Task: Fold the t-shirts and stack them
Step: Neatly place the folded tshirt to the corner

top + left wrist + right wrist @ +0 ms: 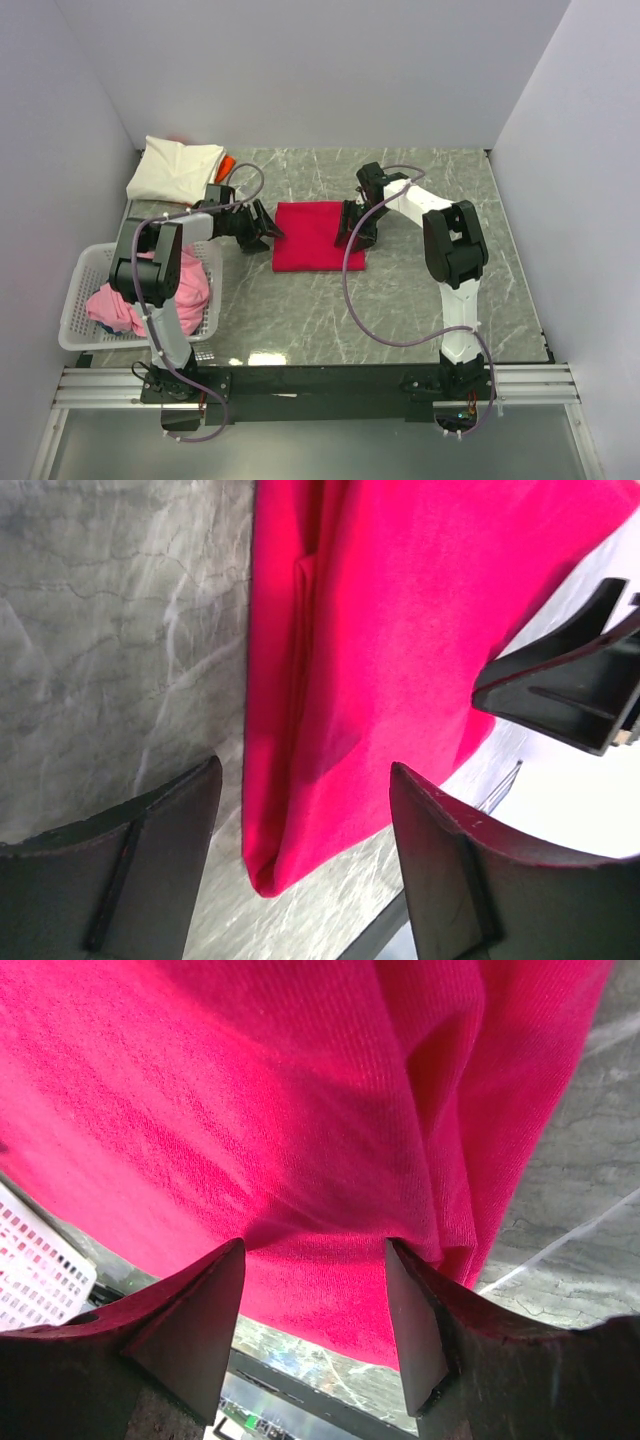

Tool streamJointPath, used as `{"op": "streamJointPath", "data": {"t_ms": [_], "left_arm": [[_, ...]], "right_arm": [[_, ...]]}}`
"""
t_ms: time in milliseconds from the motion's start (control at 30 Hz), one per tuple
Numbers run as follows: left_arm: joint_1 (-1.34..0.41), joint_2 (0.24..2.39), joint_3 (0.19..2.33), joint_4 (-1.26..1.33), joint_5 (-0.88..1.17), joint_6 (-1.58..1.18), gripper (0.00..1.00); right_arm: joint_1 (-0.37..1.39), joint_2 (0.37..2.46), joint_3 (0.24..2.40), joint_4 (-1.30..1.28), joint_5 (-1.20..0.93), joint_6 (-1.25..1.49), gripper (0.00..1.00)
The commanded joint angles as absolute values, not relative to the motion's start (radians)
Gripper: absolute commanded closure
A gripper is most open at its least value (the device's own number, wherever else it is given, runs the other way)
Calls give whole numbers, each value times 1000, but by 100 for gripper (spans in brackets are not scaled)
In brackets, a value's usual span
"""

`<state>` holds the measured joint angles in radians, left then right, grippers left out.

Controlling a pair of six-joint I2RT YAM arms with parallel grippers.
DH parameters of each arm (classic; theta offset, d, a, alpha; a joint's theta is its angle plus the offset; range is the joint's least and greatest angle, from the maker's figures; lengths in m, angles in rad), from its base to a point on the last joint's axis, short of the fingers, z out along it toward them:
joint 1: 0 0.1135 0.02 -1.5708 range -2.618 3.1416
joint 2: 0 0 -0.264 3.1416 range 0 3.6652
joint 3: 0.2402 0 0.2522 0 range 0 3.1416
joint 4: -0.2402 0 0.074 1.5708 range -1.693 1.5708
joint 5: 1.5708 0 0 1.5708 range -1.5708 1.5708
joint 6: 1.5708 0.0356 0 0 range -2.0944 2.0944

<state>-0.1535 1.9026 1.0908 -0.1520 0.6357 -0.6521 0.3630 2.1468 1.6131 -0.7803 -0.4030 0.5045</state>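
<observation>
The crimson red t-shirt (318,236) lies folded into a flat rectangle in the middle of the table. My left gripper (268,230) sits at its left edge, open, with the shirt's near corner (270,860) between the spread fingers and nothing gripped. My right gripper (352,228) is over the right edge, also open, and both fingertips (232,1252) rest against the red cloth (280,1110). A cream-white t-shirt (175,168) lies folded at the back left, and a bit of orange cloth (225,162) shows behind it. Pink t-shirts (150,285) are heaped in the basket.
The white lattice basket (75,300) stands at the left near edge beside the left arm. The table is grey marble (420,320), walled at the back and sides. The right gripper's dark fingers (570,690) show in the left wrist view, across the red shirt (400,630).
</observation>
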Motion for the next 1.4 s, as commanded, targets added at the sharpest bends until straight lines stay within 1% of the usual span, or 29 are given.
{"op": "streamJointPath", "data": {"t_ms": [0,100,267,400,567,667,867,1133,1367], "left_arm": [[-147,1873,1022,-6,629,-704,24],[-147,1876,979,73,603,-716,21],[-147,1878,953,140,531,-712,19],[-147,1861,904,201,430,-715,17],[-150,1868,882,228,347,-724,16],[-169,1907,890,247,357,-736,15],[-262,2005,940,267,396,-775,13],[-382,2115,1025,272,489,-830,13],[-456,2138,1068,215,529,-807,14]], "right_arm": [[353,2157,1578,-790,-336,488,34],[353,2143,1569,-781,-337,488,34],[351,2129,1552,-775,-350,486,33],[353,2126,1534,-769,-351,486,33],[353,2118,1522,-765,-356,482,33],[353,2114,1514,-764,-356,480,33],[353,2111,1513,-770,-350,471,33],[353,2125,1514,-764,-357,466,33],[353,2134,1531,-761,-354,468,34]]}}
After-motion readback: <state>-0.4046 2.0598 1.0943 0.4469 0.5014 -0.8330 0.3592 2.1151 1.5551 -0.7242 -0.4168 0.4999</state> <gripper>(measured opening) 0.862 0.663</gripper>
